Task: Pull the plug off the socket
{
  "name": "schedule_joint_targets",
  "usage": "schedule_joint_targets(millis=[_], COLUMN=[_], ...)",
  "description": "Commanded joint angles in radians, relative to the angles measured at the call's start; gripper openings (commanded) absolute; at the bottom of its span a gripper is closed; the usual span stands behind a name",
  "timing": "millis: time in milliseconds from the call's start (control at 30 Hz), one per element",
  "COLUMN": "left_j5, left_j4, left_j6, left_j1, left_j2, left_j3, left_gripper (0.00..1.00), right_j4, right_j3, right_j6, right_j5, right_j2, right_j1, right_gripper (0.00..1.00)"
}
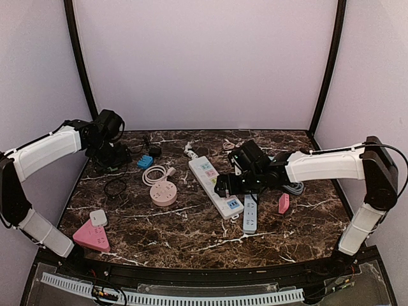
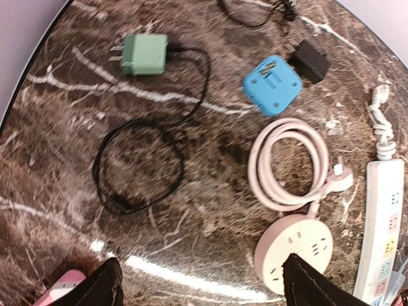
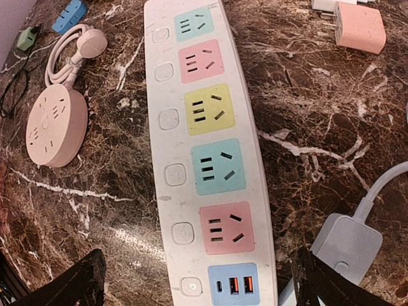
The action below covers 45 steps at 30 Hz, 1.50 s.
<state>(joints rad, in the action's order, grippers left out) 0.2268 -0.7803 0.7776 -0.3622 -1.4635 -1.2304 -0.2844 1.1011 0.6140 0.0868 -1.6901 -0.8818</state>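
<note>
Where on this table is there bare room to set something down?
The table is bare along its near edge, between the pink triangular socket and the grey strip. Crowded around the white power strip and the far-left green charger.

No word, brand name or number can be read anywhere in these views. On the white power strip (image 3: pixel 210 159), the round buttons (image 3: pixel 169 119) beside its coloured socket panels (image 3: pixel 217 167) carry faint marks, too small and pale to make out.
</note>
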Motion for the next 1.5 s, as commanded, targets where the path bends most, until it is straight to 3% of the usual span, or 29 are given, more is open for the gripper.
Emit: schedule_joint_targets(millis=[0, 233, 400, 700, 1267, 1467], left_j5=[0.025, 0.039, 0.017, -0.034, -0.021, -0.011], left_j4=[-0.145, -0.322, -0.361, -0.350, -0.264, -0.259], left_j6=[0.192, 0.336, 0.370, 0.388, 0.346, 0.353], left_j1=[0.009, 0.016, 0.023, 0.023, 0.022, 0.019], left_j2=[0.106, 0.207, 0.223, 0.229, 0.115, 0.067], left_j3=[0.117, 0.221, 0.297, 0.414, 0.435, 0.434], left_gripper=[0.87, 0.89, 0.90, 0.90, 0.90, 0.84], right_j4=[0.030, 0.044, 0.051, 0.053, 0.062, 0.065], right_j3=[-0.012, -0.001, 0.014, 0.031, 0.037, 0.035], right_j6=[0.001, 0.003, 0.006, 0.004, 0.001, 0.004], right_j5=[0.013, 0.001, -0.009, -0.011, -0.008, -0.011], right_j2=[0.025, 0.000, -0.022, -0.041, -0.044, -0.045], right_j1=[-0.013, -0.035, -0.050, -0.063, -0.066, -0.066], right_gripper=[0.99, 0.99, 0.99, 0.99, 0.99, 0.99])
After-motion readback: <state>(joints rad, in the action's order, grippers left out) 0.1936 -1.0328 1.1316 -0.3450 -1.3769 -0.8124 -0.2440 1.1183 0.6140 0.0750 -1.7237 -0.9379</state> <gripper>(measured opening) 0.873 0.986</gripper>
